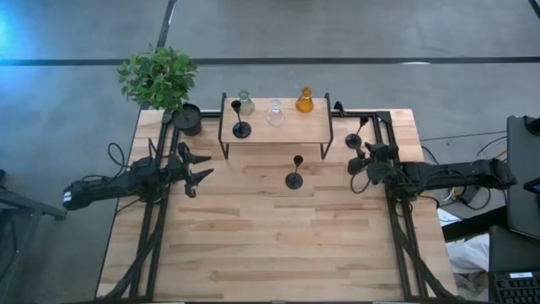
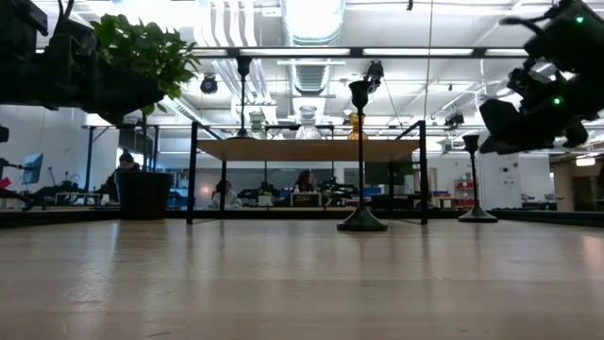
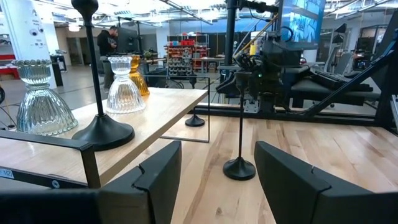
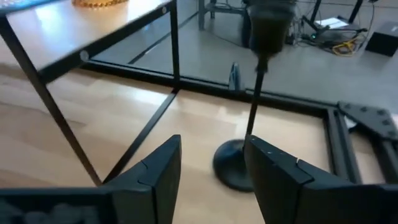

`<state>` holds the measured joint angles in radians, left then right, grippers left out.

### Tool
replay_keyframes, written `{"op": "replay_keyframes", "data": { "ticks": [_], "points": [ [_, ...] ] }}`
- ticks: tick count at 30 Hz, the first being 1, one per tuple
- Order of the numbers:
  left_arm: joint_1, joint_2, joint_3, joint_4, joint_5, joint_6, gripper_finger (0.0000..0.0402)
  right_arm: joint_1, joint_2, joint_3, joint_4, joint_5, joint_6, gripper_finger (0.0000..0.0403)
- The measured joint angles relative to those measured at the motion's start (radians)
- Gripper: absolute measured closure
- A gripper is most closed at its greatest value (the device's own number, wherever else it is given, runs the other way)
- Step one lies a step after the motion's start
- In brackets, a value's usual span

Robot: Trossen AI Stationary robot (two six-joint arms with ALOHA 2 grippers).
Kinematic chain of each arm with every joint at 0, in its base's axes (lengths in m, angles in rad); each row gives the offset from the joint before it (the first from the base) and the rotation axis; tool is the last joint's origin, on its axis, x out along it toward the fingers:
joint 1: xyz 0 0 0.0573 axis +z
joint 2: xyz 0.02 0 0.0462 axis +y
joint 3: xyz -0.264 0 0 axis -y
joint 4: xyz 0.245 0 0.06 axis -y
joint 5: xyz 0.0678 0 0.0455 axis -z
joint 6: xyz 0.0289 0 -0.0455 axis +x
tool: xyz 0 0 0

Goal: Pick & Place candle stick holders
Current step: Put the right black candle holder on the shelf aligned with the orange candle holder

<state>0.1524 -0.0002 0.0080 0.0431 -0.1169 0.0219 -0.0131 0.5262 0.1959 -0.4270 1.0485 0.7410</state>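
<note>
- Right claw: fingers apart, grasping nothing, lined up on a black candle holder that stands just ahead of them on the table; disc base partly between the fingertips, not touched.
- Left claw: fingers spread, empty, at the table's left edge.
- Shelf: ahead of the left claw; carries a second black candle holder plus green, clear and amber glass holders.
- Third black candle holder: upright on the table between the two claws, in front of the shelf.
- Potted plant: beyond the left claw, at the table's far corner.
</note>
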Motion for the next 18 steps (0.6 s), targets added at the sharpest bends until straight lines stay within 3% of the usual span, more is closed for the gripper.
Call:
{"op": "replay_keyframes", "data": {
  "ticks": [5,11,18],
  "points": [
    [0.000,0.000,0.001,0.000,0.000,0.000,0.0193,-0.128,0.024,0.054,0.000,-0.059,-0.117,0.0229],
    [0.000,0.000,0.002,0.000,0.000,0.000,0.0193,-0.245,0.064,0.037,0.008,-0.159,-0.053,0.0200],
    [0.000,0.000,0.002,0.000,0.000,0.000,0.0193,-0.299,0.125,0.000,0.193,-0.173,-0.107,0.0166]
  ]
}}
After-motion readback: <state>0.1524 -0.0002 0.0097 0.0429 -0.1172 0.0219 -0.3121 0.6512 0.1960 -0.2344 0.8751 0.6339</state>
